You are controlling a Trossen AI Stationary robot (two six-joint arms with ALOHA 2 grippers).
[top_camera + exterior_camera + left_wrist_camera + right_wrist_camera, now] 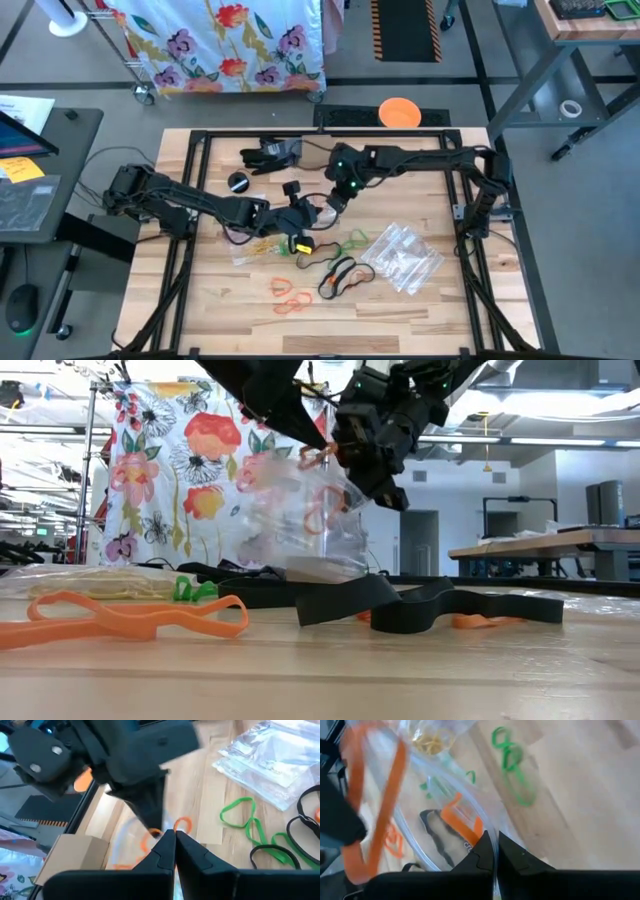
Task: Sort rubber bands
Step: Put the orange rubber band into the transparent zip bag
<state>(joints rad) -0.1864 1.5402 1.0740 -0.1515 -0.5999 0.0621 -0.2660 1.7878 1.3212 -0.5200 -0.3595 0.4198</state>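
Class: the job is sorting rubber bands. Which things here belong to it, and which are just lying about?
Belong:
- orange rubber bands
- green rubber bands
- black rubber bands
- clear plastic bag held up by the right gripper

Lying about:
- orange disc
- pile of clear zip bags

Both arms reach to mid-table — left pincer [300, 215] and right pincer [335, 200] closed, nearly touching.

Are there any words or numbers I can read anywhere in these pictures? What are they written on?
None can be read.
Clear bag held up by the shut right gripper: a small dark mark near its edge, too blurred to read.
Yellow tag by the left gripper: too small to read.
Papers on the side desk: too small to read.
Right gripper, rubber bands, table: no writing shows.
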